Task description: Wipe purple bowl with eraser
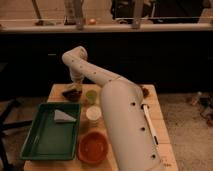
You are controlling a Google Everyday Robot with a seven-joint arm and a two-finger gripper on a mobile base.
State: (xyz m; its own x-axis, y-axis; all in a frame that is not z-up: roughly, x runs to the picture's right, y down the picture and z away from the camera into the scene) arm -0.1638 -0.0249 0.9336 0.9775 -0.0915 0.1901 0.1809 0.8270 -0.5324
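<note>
The purple bowl [74, 95] is small, dark and shallow, and sits on the wooden table [157, 117] near its far left corner. My gripper [74, 88] reaches down from the white arm and sits right over the bowl, hiding only part of it. A small pale block, the eraser [67, 91], shows at the gripper's lower end over the bowl's far rim. Whether it touches the bowl cannot be made out.
A green tray [42, 142] holding a grey-white wedge [63, 116] takes up the table's left side. A green cup [91, 95], a white round cup [93, 114] and an orange bowl [93, 147] stand beside it. A small dark thing [145, 91] sits at the far right corner.
</note>
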